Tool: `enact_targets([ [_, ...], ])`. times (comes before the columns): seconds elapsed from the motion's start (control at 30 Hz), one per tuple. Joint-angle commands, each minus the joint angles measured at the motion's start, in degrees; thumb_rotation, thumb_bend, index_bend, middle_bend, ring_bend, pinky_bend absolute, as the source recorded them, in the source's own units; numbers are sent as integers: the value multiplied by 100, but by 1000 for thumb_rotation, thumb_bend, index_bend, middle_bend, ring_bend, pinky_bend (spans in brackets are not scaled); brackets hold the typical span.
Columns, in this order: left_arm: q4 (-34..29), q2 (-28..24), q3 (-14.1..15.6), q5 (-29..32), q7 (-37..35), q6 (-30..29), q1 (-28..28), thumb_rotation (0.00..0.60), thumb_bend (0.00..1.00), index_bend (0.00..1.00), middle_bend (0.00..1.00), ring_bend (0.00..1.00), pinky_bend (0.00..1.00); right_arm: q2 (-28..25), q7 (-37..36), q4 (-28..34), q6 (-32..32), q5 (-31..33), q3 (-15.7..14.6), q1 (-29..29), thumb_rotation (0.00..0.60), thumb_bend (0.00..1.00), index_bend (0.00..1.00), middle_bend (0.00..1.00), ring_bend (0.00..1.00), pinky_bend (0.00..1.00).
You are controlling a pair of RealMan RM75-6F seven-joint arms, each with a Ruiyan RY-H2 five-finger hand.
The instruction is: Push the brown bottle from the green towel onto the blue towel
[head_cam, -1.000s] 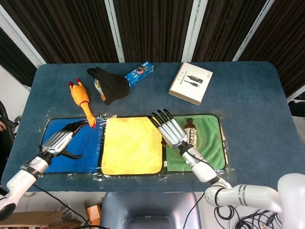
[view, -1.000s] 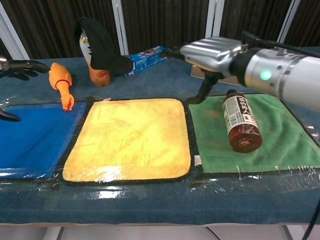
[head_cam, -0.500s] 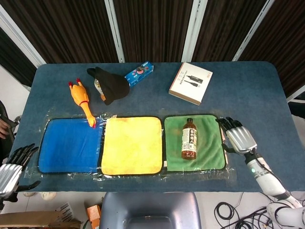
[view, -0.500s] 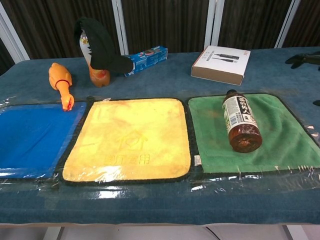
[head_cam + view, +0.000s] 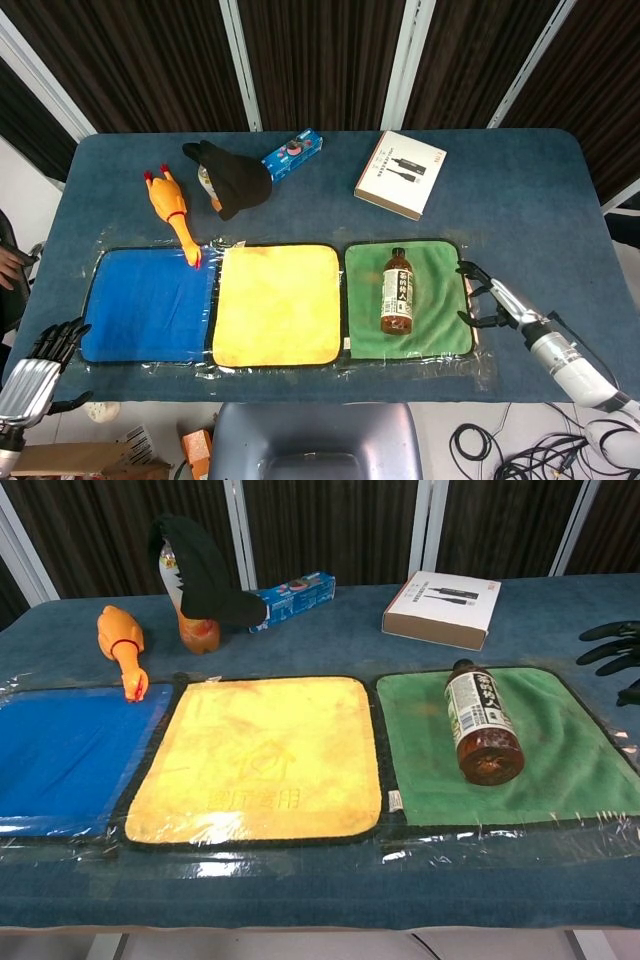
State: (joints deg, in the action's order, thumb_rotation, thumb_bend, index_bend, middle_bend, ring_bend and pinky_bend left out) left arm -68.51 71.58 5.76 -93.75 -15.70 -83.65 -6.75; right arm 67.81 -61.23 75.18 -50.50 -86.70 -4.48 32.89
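Nothing about the brown bottle has changed since half a second ago; it lies in the same spot on the green towel. It rests on its side, with the cap pointing to the far edge of the tabletop, so it may roll if it is pushed from the side. The yellow towel lies between the green towel and the blue towel. That means the bottle has to cross the yellow one first, so I think the push has not begun.

Only the two robot hands have shifted a little. The right robot hand has turned so it shows edge-on, just past the right side of the green towel. Its dark fingers are spread apart and hold nothing. It is near the bottle but does not touch it. That looks like a good side to push from.

The left robot hand has shifted a bit at the near left corner, just beside the blue towel. Its fingers seem spread and empty, but it is partly cut off.
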Motion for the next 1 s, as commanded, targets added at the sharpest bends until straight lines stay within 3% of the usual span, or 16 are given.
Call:
enact_targets([
  [0.03,-37,-14,8,28,34,70,-11,600,37,0,0,0,81,173,-1871,-425,514,-727,-175,458,600,290,76,123,100,275],
  [0.67,-94,-104,11,61,-86,244,-43,600,38,0,0,0,81,600,-3893,-1043,546,-1279,-751,1164,600,290,59,141,100,244],
  [1.0,-54,-70,-24,107,-40,285,-46,600,38,0,0,0,81,777,-4161,-1184,570,-1076,-744,1313,600,290,49,141,100,205],
])
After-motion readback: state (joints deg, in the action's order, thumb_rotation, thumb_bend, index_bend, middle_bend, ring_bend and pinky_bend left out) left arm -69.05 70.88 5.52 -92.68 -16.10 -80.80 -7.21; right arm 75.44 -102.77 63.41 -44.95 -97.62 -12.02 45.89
